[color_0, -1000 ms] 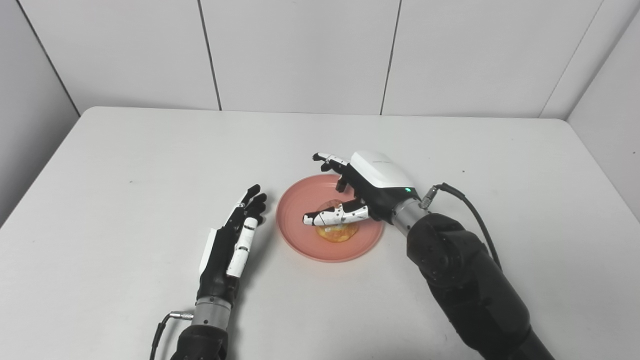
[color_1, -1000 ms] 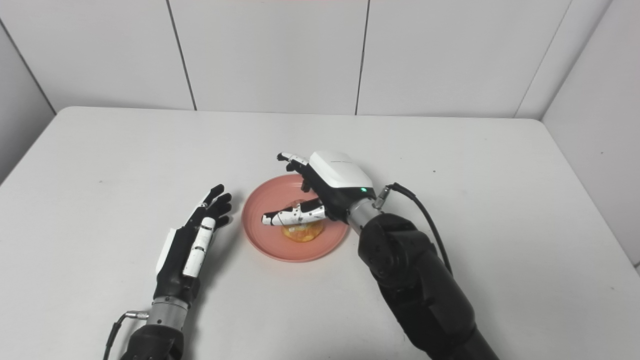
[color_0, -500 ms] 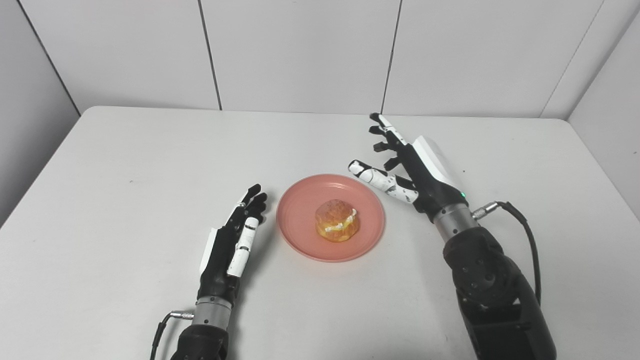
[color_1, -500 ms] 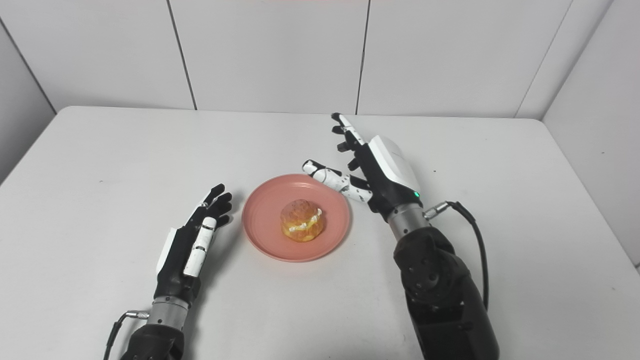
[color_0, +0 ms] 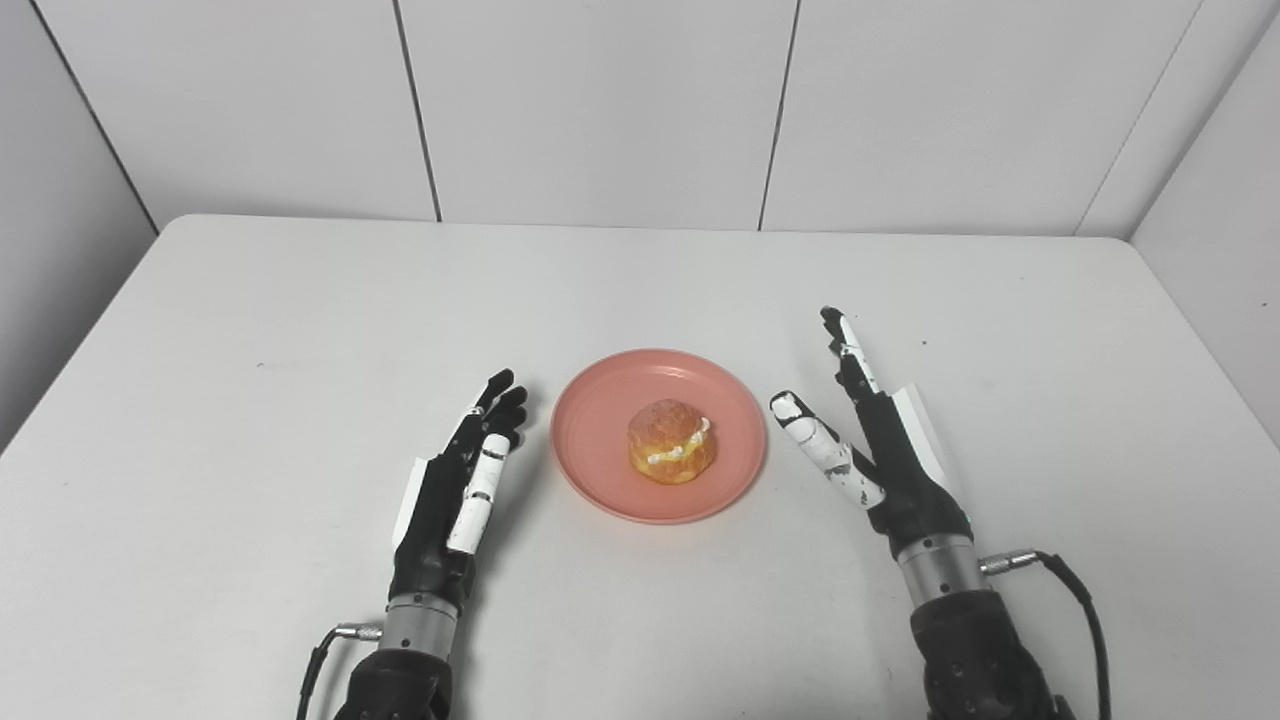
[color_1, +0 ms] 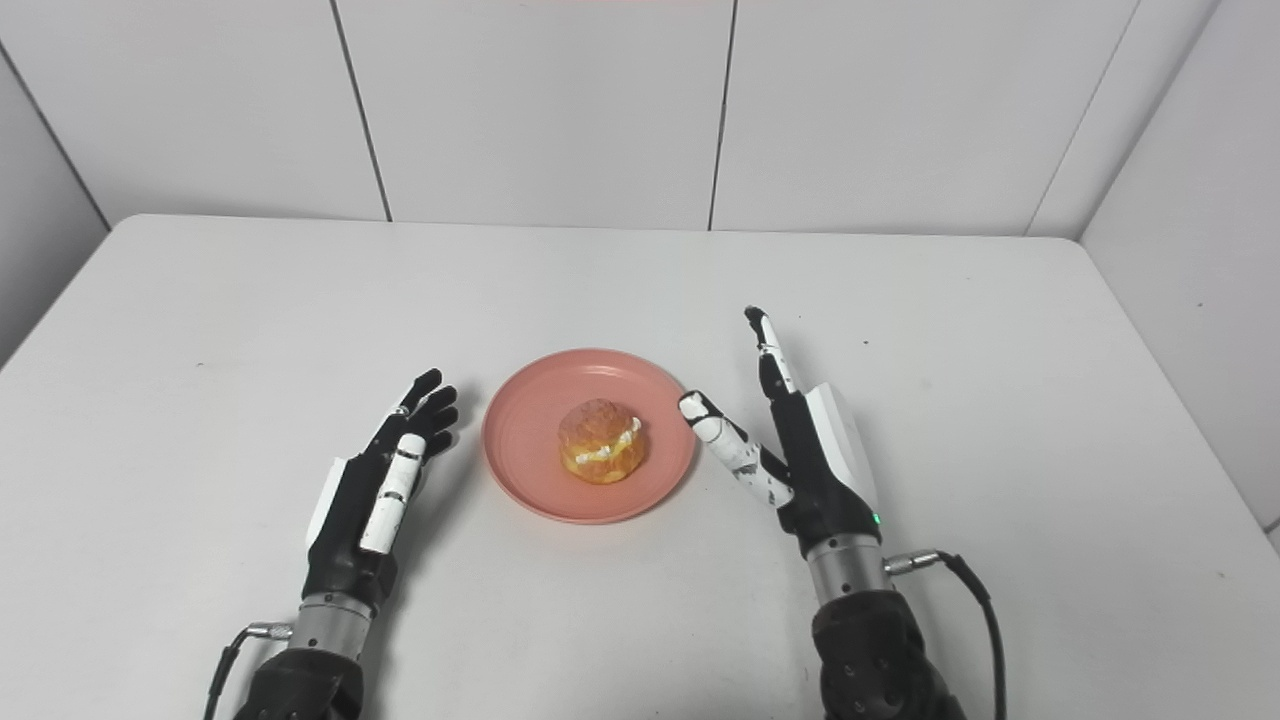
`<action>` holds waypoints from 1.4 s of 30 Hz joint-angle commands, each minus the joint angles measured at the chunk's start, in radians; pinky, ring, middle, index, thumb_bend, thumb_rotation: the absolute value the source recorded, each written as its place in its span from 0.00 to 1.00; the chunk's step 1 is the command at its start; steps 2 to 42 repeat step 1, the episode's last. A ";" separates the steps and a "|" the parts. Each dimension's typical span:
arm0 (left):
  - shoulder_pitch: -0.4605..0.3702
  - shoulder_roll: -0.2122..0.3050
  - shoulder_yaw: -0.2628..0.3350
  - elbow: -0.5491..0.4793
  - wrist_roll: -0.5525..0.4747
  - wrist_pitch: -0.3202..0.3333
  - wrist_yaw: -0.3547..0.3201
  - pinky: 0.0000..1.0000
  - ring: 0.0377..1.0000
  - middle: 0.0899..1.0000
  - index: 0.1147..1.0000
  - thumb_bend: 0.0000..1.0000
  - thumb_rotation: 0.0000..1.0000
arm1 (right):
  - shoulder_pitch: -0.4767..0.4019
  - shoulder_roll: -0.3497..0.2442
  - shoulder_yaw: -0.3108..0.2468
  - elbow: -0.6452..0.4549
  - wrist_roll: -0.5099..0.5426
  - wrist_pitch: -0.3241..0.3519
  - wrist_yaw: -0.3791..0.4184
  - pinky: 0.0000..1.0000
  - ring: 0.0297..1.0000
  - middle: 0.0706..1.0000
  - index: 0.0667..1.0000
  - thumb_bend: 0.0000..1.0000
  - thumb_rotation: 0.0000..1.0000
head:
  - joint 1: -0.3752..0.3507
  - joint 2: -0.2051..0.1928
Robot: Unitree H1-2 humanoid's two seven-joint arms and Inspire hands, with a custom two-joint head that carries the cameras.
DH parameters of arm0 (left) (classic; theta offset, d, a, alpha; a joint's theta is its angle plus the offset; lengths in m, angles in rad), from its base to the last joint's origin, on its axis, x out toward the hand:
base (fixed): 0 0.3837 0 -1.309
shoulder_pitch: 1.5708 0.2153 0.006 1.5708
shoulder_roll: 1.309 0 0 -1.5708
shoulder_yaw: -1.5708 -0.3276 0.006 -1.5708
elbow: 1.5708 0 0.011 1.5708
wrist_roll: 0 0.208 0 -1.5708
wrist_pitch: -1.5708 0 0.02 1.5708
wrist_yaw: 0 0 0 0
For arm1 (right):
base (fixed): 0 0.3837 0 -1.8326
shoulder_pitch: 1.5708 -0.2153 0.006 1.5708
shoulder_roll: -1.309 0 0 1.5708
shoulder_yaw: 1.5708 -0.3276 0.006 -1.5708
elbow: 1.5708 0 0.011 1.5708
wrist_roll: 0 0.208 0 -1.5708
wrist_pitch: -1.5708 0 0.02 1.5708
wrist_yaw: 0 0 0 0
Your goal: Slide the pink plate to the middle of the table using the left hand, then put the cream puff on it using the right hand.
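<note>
Sitting dead centre of the frame, the cream puff [color_0: 672, 455] rests on the pink plate [color_0: 600, 460], which is around the middle of the counter [color_0: 250, 300], so both steps look done to me. Right hand [color_0: 885, 450] sits lower right of the plate, just beside its rim, fingers spread, holding nothing. Left hand [color_0: 455, 490] is lower left, near the other rim, fingers straight and fairly together, also empty. Looks like both are parked clear so nothing gets bumped.

One pink plate [color_0: 600, 470], one cream puff [color_0: 671, 455], one table [color_0: 250, 330] — and two hands — left hand [color_0: 450, 495], right hand [color_0: 880, 450].
</note>
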 commanded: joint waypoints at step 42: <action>0.025 0.008 0.005 -0.033 -0.011 -0.017 -0.012 0.91 0.90 0.90 0.88 0.46 0.90 | -0.011 0.017 -0.007 0.007 0.037 -0.083 -0.035 0.94 0.98 0.99 0.99 0.59 1.00 | 0.002 0.002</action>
